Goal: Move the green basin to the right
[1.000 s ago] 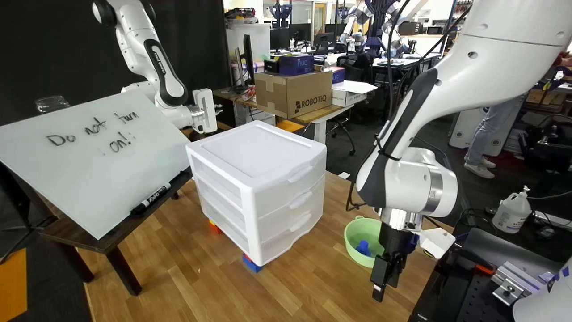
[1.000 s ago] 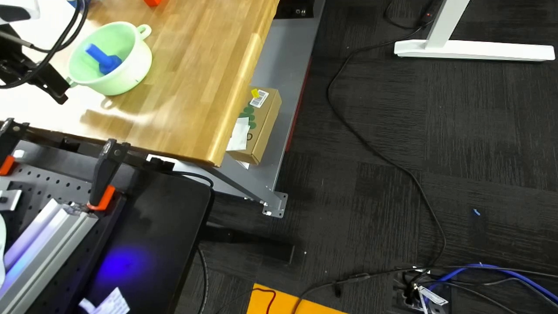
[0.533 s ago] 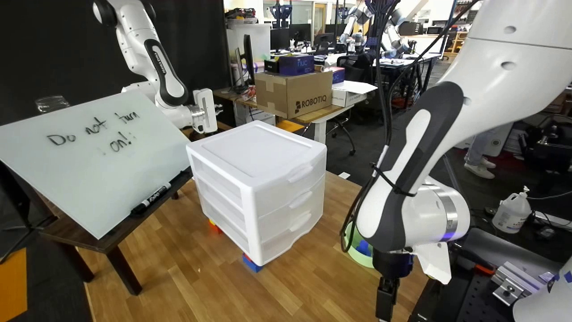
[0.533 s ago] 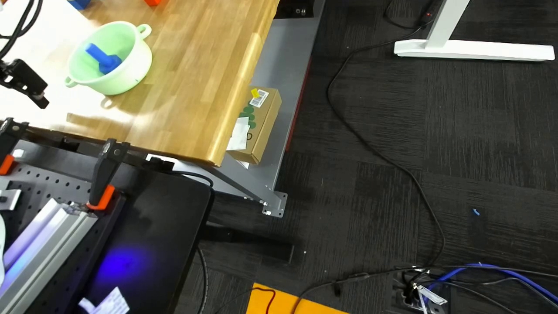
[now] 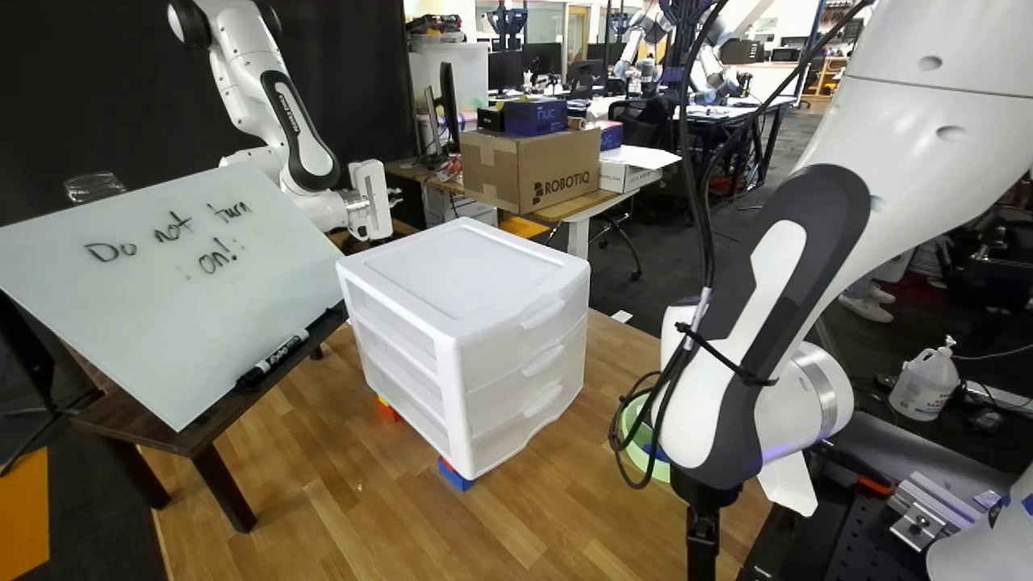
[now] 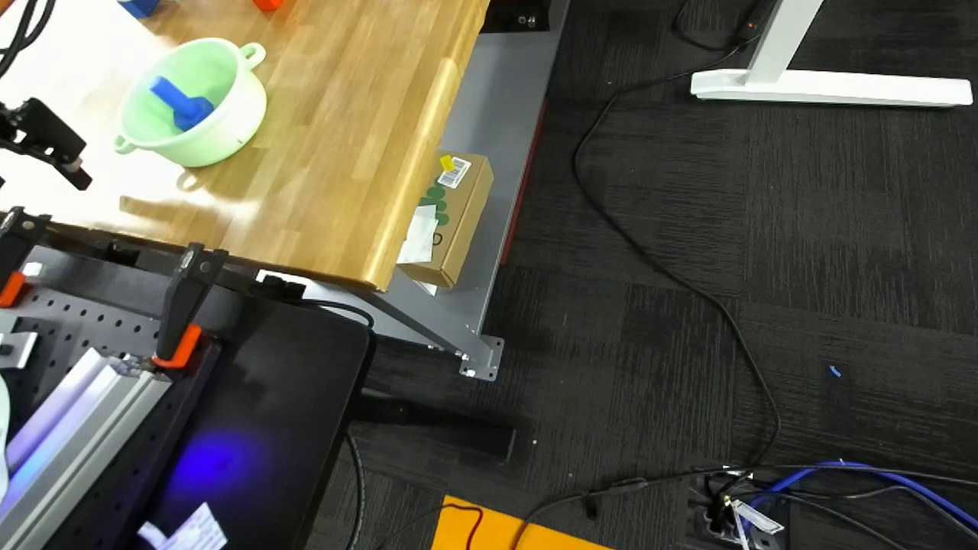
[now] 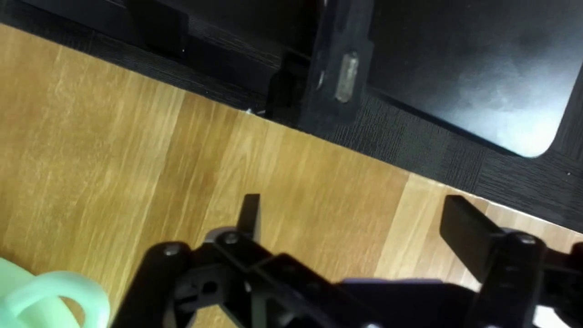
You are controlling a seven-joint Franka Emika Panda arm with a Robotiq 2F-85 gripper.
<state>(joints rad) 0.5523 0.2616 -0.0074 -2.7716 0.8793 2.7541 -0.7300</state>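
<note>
The green basin stands upright on the wooden table in an exterior view, with a blue object lying inside it. Arm and cables cover most of the basin in an exterior view. My gripper points down at bare wood near the table edge, its jaws wide apart and nothing between them. At the lower left of the wrist view, outside the jaws, one pale handle of the basin shows. A gap separates the gripper's black finger from the basin's near handle.
A white drawer unit stands on the table, raised on coloured blocks. A whiteboard leans to its left. Black clamps grip the dark side table along the wooden table's edge. Loose cables hang from the arm.
My gripper has drawn away from the basin's handle toward the table edge and turned, with little movement in the last half second. The basin and blue object have stayed put.
</note>
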